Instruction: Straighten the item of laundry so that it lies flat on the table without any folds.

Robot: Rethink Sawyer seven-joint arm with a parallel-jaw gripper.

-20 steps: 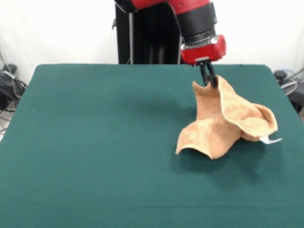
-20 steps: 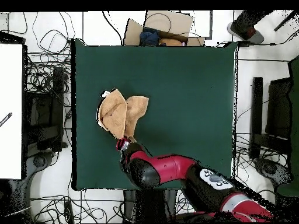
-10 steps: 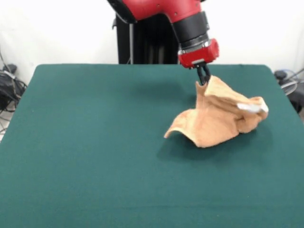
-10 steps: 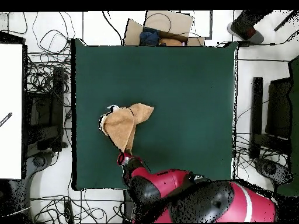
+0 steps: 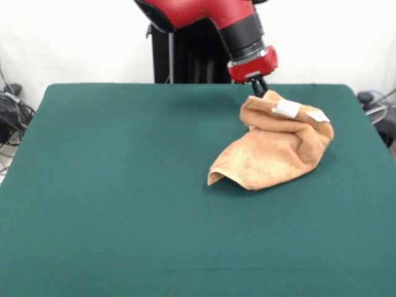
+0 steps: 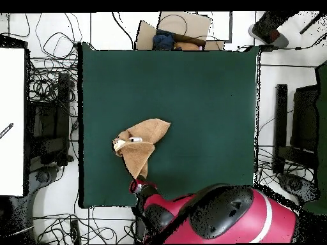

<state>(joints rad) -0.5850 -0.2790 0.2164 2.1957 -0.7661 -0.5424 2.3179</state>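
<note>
The item of laundry (image 5: 278, 151) is an orange-tan towel, bunched and folded over itself on the right part of the green table (image 5: 111, 185). Its white tag faces up near the top fold. My gripper (image 5: 260, 90) hangs from the red arm at the towel's far edge, shut on a corner of the cloth. One flap of the towel reaches forward and left, slightly lifted off the felt. In the overhead view the towel (image 6: 140, 143) lies left of the table's (image 6: 204, 96) middle, with the gripper (image 6: 142, 183) just below it.
The table's edge nearest the robot lies close behind the gripper. Tangled cables (image 6: 51, 83) cover the floor around the table. A cardboard box (image 6: 182, 29) sits beyond the opposite edge, and a white board (image 6: 11, 121) stands at one side.
My gripper has drawn back toward the table's robot-side edge and dragged the towel along. The raised cloth has sunk and folded over, so the white tag now lies on top.
</note>
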